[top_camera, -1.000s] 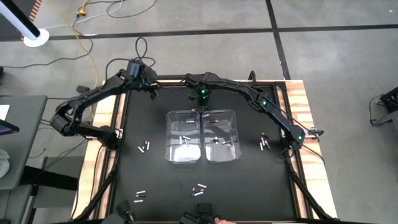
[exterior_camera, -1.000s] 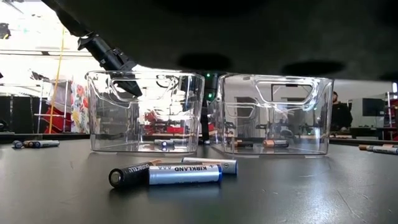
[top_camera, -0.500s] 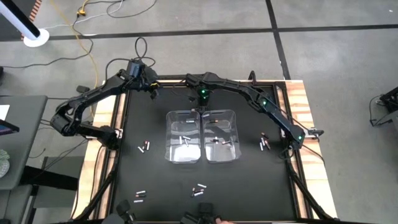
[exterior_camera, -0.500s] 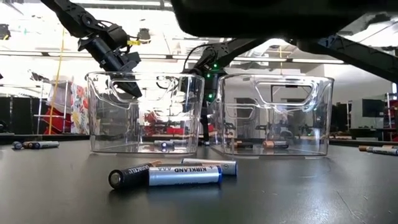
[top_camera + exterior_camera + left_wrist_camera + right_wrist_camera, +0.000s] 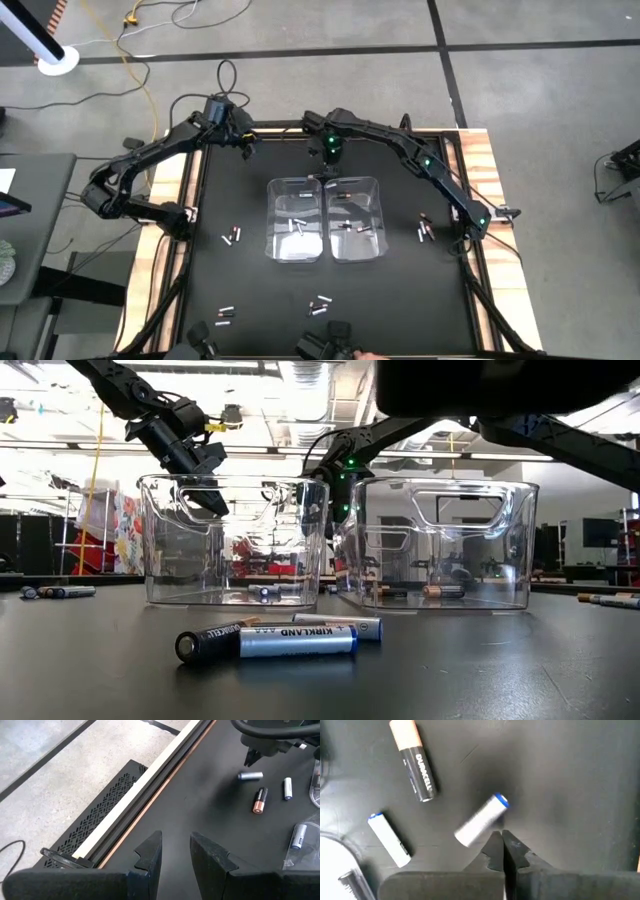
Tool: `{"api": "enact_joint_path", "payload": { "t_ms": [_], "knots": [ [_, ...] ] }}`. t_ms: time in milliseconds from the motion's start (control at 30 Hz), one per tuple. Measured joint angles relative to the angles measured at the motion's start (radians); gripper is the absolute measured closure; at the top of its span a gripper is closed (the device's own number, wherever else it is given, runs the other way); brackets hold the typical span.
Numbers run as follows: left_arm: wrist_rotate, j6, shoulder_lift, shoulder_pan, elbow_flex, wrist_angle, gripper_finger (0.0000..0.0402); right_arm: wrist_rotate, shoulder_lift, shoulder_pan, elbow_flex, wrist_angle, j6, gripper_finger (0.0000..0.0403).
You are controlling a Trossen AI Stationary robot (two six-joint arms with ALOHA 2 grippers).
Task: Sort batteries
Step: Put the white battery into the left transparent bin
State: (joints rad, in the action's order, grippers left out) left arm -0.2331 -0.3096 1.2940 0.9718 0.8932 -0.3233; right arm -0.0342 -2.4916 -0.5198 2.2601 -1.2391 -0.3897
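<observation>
- Two clear bins sit side by side mid-table: left bin (image 5: 295,220) and right bin (image 5: 355,218), each with a few batteries inside.
- The right gripper (image 5: 502,851), clenched and empty, hovers behind the bins over three loose batteries: a silver battery (image 5: 481,820) just beside its tips, a Duracell battery (image 5: 415,762) and a white battery (image 5: 390,839).
- The left gripper (image 5: 175,855), fingers slightly parted and empty, waits at the table's far left corner.
- Three front batteries (image 5: 280,638) lie touching near the low camera.

A robotics lab — concrete floor (image 5: 300,80), trailing cables (image 5: 150,20).
</observation>
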Motion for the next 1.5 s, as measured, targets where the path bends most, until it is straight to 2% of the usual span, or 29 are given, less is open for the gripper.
{"api": "enact_joint_path", "payload": {
  "t_ms": [300,633,767,900,1067,1267,1333,1400,1500],
  "knots": [
    [0.000,0.000,0.000,0.000,0.000,0.000,0.0307,-0.021,0.000,-0.002,0.000,-0.005,0.042,0.0399],
    [0.007,-0.003,0.000,-0.001,0.000,0.000,0.0307,-0.022,0.007,-0.014,0.093,-0.019,0.102,0.0359],
    [0.032,-0.008,0.000,-0.004,0.000,0.000,0.0307,-0.028,0.032,-0.031,0.085,-0.028,0.105,0.0348],
    [0.033,0.014,0.000,-0.005,0.000,0.000,0.0306,-0.088,0.045,-0.065,0.085,-0.048,0.144,0.0342],
    [0.031,0.004,0.000,-0.017,0.000,-0.026,0.0269,-0.202,0.049,-0.119,0.085,-0.102,0.203,0.0341],
    [0.040,-0.037,0.000,-0.048,0.000,-0.006,0.0202,-0.231,0.057,-0.144,0.085,-0.153,0.209,0.0341],
    [0.043,-0.043,0.000,-0.051,0.000,-0.007,0.0192,-0.231,0.062,-0.145,0.085,-0.177,0.208,0.0341],
    [0.043,0.013,0.000,-0.058,0.000,-0.017,0.0189,-0.236,0.066,-0.149,0.085,-0.205,0.200,0.0341],
    [0.043,0.086,0.000,-0.065,0.000,-0.030,0.0188,-0.321,0.083,-0.160,0.075,-0.232,0.164,0.0341]
  ]
}}
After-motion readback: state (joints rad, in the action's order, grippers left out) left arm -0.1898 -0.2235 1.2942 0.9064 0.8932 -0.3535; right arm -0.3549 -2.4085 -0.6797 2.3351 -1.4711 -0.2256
